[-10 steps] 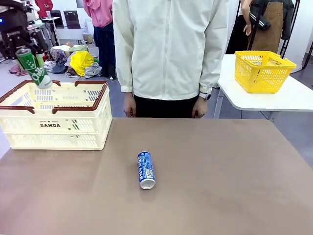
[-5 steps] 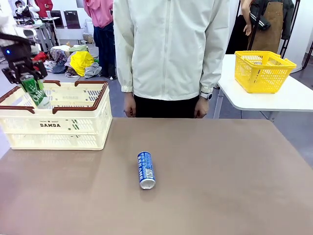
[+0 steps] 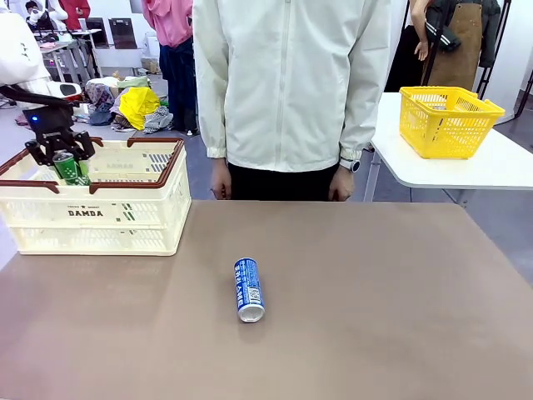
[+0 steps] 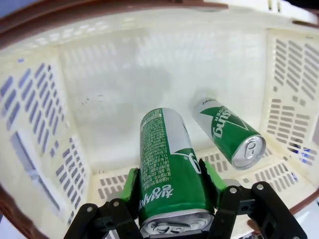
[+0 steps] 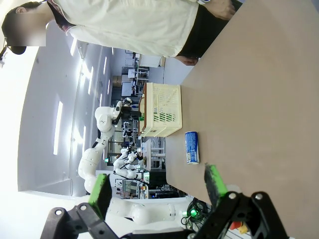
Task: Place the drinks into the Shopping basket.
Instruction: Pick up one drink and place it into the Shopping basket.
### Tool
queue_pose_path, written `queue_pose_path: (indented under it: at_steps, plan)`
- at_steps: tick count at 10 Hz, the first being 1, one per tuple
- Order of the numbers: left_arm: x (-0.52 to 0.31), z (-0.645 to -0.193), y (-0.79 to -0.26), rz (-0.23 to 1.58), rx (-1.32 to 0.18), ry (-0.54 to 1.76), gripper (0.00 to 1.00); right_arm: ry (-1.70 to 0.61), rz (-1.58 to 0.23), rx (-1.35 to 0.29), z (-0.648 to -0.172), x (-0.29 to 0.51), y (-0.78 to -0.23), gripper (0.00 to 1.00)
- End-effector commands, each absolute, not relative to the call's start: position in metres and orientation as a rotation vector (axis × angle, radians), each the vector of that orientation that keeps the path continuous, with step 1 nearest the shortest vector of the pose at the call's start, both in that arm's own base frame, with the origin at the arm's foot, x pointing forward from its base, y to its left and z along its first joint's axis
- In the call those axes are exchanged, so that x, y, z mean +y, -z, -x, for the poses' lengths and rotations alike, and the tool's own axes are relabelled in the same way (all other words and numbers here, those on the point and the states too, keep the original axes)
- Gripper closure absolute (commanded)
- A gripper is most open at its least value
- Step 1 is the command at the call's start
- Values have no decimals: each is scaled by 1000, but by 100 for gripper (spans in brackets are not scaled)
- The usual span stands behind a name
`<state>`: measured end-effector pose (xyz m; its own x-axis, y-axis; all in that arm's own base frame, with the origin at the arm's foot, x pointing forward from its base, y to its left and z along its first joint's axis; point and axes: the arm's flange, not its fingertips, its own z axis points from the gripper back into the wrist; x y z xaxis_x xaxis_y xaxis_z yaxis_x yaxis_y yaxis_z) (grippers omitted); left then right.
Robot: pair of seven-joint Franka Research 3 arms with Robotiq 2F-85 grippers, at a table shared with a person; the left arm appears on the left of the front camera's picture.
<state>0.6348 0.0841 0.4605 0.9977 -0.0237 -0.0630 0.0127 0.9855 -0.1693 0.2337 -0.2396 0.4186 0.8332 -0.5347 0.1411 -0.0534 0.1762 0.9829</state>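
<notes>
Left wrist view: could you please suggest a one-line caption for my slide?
Left gripper holds a green can inside the Shopping basket, a second green can lying on its floor.

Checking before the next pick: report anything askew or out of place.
Nothing damaged or spilled. The blue can lies on its side on the table, outside the Shopping basket. A loose green can lies on its side inside the basket.

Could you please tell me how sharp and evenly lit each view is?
Front view: sharp, evenly lit, soft shadow under the blue can. Left wrist view: basket walls bow, floor hazy. Right wrist view: rolled sideways, ceiling lights glare.
</notes>
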Motion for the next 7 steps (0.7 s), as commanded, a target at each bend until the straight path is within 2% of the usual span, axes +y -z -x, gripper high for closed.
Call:
queue_pose_path:
  at_steps: [1,6,7]
  plan:
    - [76,-622,-456,154,62,-5,100,338,-1366,-530,-233,-240,-419,0]
    - [63,-626,-437,111,121,-20,100,338,-1366,-530,-233,-240,-419,0]
    - [61,-628,-436,99,140,-22,96,338,-1366,-530,-233,-240,-419,0]
